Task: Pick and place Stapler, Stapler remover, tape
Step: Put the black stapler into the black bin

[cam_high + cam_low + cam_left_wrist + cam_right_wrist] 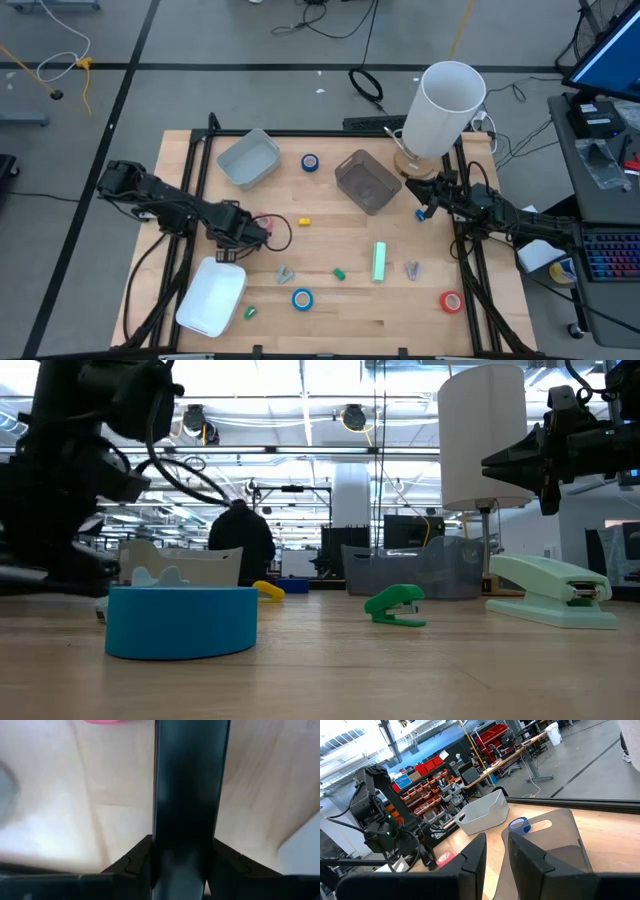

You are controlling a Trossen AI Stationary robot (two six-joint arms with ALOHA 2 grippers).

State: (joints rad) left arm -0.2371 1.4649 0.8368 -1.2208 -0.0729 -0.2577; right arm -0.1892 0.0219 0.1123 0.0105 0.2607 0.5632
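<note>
Wooden tabletop [330,325] in play: the left gripper [262,232] is low at left of centre, just beside a pink tape roll [445,858], and its fingers are a small gap apart, but I can't tell whether they grip it. The right gripper [495,857] hovers at middle right beside the grey bin [365,182], fingers a narrow slit apart, empty. The mint stapler [379,262] lies lower centre, with a blue tape roll [302,298] and a red tape roll [451,301] near the bottom edge.

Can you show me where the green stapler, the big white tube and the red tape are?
Green stapler [379,262], high view, middle of its long top.
Big white tube [446,110], high view, its outer side wall.
Red tape [451,301], high view, on its red ring.
</note>
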